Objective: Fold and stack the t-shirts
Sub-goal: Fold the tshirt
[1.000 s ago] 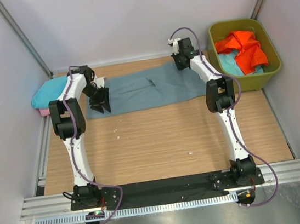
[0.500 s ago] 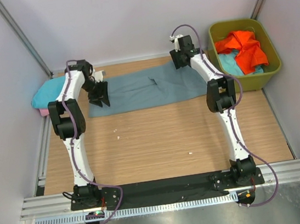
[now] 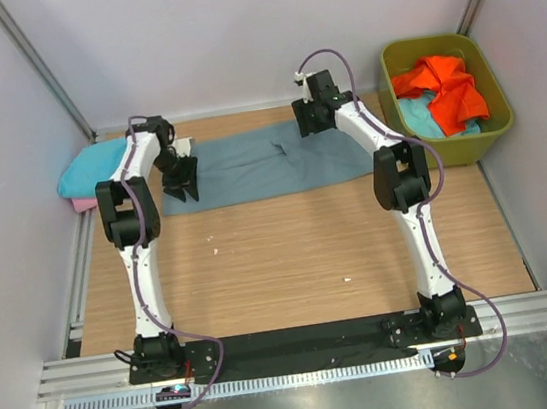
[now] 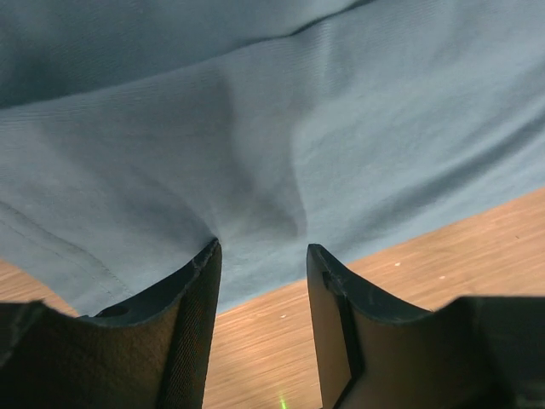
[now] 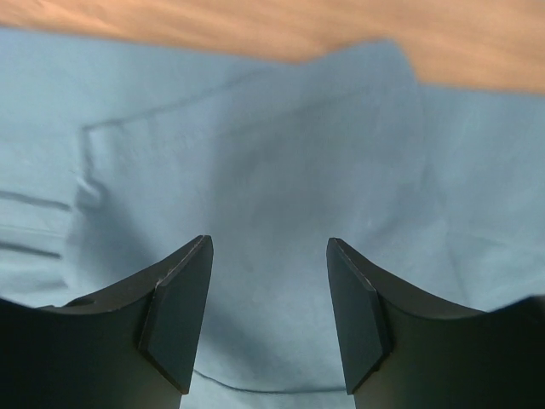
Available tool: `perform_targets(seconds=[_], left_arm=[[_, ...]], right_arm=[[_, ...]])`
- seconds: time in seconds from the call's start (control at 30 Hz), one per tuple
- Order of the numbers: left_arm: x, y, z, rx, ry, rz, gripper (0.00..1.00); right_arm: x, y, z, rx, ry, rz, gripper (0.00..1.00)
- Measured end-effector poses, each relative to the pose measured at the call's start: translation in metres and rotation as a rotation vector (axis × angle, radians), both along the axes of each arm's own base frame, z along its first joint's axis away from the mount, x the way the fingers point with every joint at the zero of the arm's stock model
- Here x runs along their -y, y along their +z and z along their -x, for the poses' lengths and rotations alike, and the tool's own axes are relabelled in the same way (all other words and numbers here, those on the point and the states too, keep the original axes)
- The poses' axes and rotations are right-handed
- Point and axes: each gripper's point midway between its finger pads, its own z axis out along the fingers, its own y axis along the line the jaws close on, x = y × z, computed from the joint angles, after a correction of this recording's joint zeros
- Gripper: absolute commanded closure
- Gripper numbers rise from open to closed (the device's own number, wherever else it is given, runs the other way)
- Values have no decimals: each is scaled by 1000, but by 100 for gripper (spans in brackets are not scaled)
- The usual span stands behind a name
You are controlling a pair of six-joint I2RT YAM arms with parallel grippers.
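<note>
The grey-blue shirt (image 3: pixel 268 165) is lying as a long strip along the far side of the table (image 3: pixel 290 253). The left gripper (image 3: pixel 183 188) is hovering at its left end, fingers (image 4: pixel 192 315) spread, pinching nothing. The right gripper (image 3: pixel 303 125) is hanging over the strip's far edge, fingers (image 5: pixel 179 315) spread wide. A turquoise shirt (image 3: pixel 92 168) is sitting on a pink one (image 3: pixel 80 204) at the left, and an orange shirt (image 3: pixel 445 86) is lying in the tub (image 3: pixel 499 119)

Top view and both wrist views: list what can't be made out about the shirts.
- Pink shirt: top view, only an edge shows; turquoise shirt covers it.
- Light blue shirt: top view, mostly under the orange shirt in the tub.
- Grey-blue shirt: left end hidden by the left gripper; wrist views cut off its outline.
</note>
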Motion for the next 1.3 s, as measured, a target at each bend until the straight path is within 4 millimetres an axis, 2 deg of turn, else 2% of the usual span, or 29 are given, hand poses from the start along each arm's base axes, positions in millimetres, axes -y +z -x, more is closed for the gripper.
perform_targets(seconds=[0.07, 0.17, 0.37, 0.5, 0.7, 0.77, 0.8, 0.87, 0.93, 0.97, 1.03, 1.1, 1.13, 1.2, 1.3], left_arm=[[-6, -2, 1, 2, 3, -33, 54], [-10, -3, 5, 2, 0, -68, 54], [-22, -5, 27, 0, -4, -149, 55], [-28, -6, 69, -44, -51, -207, 55], [-19, -11, 152, -166, -232, -305, 55], [-13, -9, 171, -189, -285, -318, 55], [-10, -6, 174, -189, -299, -321, 55], [-6, 7, 172, -141, -315, -321, 52], [-4, 28, 162, -61, -312, -320, 46], [-4, 45, 151, 11, -318, -330, 44], [-4, 75, 132, 130, -328, -352, 30], [-8, 101, 117, 240, -349, -389, 23], [-11, 109, 114, 277, -367, -409, 22], [-18, 110, 116, 303, -418, -444, 23], [-31, 85, 134, 268, -521, -486, 23]], right_arm=[[4, -16, 7, -51, -15, -2, 38], [8, -29, 11, -87, -34, -10, 38], [12, -53, 12, -127, -46, -9, 38], [1, -51, 8, -109, -31, -18, 37], [-28, -50, -5, -53, 8, -25, 37], [-38, -48, -10, -30, 17, -29, 37], [-41, -48, -11, -22, 18, -28, 37], [-48, -46, -12, -8, 21, -18, 36], [-53, -45, -10, 0, 28, -8, 36], [-55, -44, -10, 3, 29, -3, 36], [-55, -40, -9, 11, 27, 11, 35], [-54, -34, -2, 8, 35, 33, 35], [-52, -27, 1, 11, 36, 42, 35], [-46, -10, 7, 20, 32, 58, 35], [-39, 26, 11, 67, 23, 61, 34]])
